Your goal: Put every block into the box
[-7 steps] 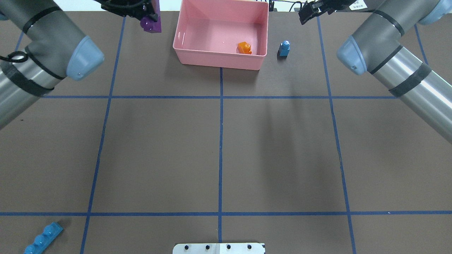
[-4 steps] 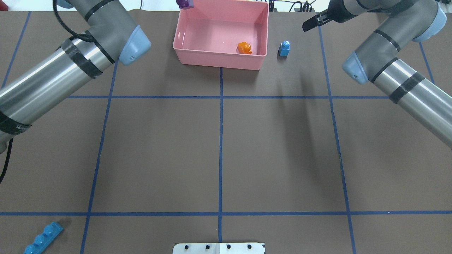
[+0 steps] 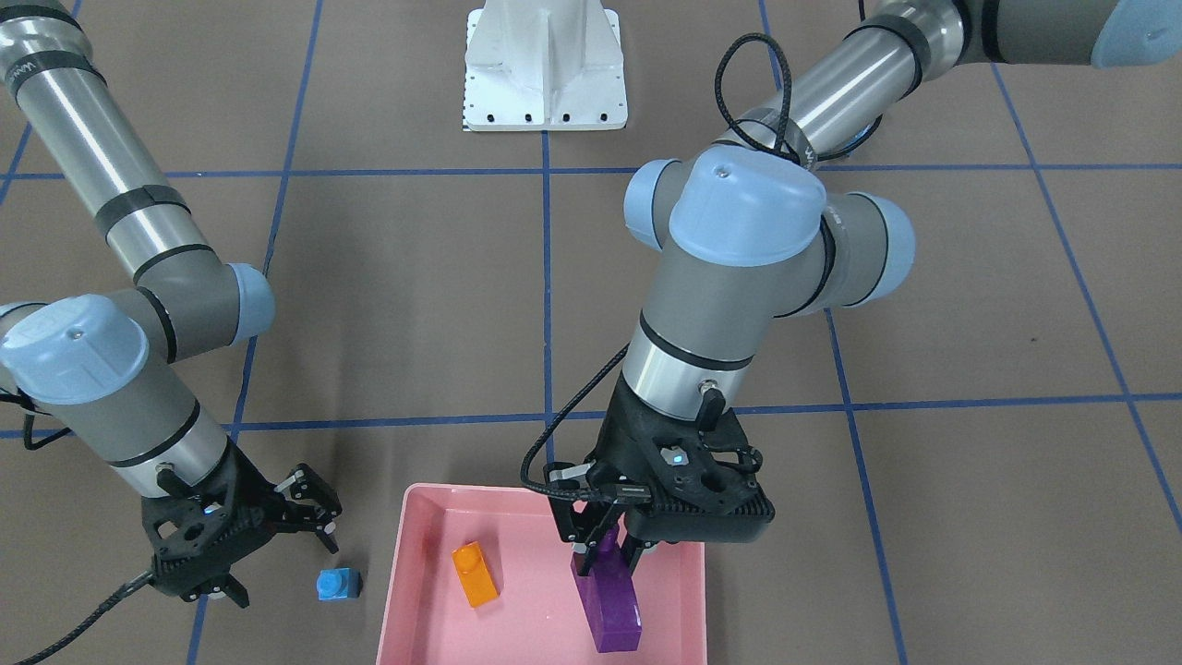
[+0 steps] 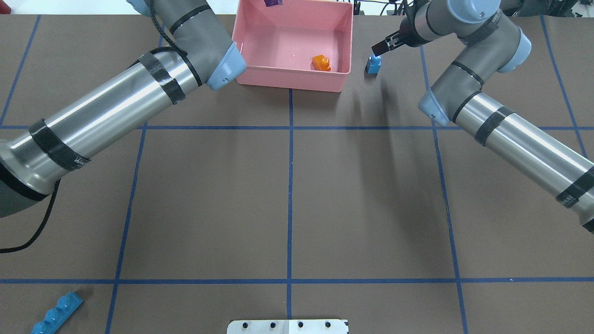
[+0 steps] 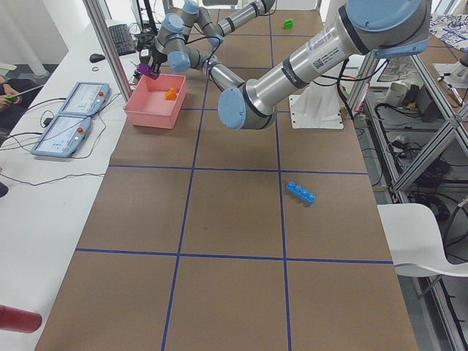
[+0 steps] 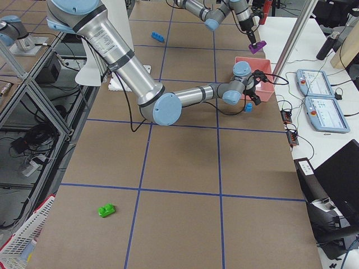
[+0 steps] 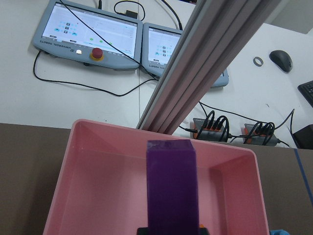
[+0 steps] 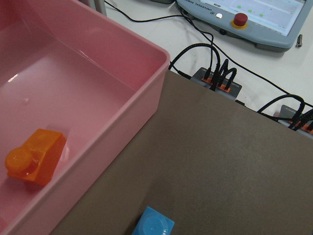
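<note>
My left gripper [image 3: 609, 550] is shut on the purple block [image 3: 609, 600] and holds it nearly level over the pink box [image 3: 403, 573]; the block also shows in the left wrist view [image 7: 172, 188] and at the box's far edge in the overhead view [image 4: 273, 2]. The orange block [image 4: 321, 63] lies inside the box [image 4: 287, 80]. My right gripper [image 3: 275, 547] is open, just above and beside the small blue block [image 3: 338, 584] [image 4: 372, 65], which stands on the table outside the box. The long blue block [image 4: 56, 314] lies at the near left corner. The green block [image 6: 106, 210] lies far off on the right.
The white robot base [image 4: 287, 326] sits at the table's near edge. Behind the box, past the table's edge, are cables, an aluminium post [image 7: 205, 58] and control pendants [image 7: 93, 29]. Blue tape lines grid the brown table.
My left arm has carried the purple block rightwards, from beside the box's left wall to over the box. My right gripper has moved left and down towards the small blue block.
</note>
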`<state>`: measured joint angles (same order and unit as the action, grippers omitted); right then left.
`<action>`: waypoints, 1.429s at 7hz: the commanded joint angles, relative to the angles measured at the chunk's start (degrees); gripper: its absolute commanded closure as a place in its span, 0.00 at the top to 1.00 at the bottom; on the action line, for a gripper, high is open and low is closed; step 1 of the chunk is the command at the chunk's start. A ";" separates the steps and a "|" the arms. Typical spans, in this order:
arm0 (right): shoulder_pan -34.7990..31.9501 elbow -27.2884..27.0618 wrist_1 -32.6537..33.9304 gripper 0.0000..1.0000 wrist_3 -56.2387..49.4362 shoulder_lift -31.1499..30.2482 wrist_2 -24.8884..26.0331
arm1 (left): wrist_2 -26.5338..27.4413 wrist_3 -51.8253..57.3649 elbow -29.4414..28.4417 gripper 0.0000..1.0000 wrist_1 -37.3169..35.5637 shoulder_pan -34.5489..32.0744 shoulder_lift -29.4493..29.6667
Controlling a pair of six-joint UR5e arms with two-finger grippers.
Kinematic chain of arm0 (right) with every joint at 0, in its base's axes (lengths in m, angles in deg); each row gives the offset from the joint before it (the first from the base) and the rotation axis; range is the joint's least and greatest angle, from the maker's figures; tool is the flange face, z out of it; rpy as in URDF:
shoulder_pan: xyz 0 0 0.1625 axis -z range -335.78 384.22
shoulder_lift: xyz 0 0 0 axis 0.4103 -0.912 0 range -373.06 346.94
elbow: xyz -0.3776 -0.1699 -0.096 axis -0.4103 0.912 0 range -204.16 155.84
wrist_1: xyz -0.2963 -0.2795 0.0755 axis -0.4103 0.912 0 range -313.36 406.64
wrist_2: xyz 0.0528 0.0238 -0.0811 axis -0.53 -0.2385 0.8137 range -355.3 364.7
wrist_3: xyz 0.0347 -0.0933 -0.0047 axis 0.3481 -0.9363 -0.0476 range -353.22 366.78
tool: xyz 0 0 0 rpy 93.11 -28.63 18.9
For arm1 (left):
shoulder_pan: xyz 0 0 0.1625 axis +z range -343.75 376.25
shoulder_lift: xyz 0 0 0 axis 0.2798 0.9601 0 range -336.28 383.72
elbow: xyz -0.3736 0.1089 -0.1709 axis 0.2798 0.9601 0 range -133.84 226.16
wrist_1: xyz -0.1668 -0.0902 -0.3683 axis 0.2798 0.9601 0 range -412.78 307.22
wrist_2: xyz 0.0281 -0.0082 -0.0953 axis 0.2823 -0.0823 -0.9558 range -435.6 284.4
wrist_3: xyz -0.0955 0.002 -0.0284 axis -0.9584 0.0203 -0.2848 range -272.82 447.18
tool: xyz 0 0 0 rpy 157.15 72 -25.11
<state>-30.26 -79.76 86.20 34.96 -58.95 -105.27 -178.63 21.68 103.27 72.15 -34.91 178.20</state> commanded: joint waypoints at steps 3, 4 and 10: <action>1.66 5.67 -1.94 0.99 0.38 2.48 1.96 | 5.55 0.02 -15.31 0.00 9.94 2.72 4.77; 1.66 6.46 -1.94 0.99 0.38 2.56 2.04 | 8.25 0.02 -18.14 0.00 10.06 3.25 5.90; 2.18 13.94 -1.94 0.99 0.74 7.31 2.48 | 10.48 0.73 -17.74 1.00 10.24 5.10 5.92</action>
<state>-28.30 -66.58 84.25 35.66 -51.95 -103.08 -168.10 22.33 84.82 82.30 -29.76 184.11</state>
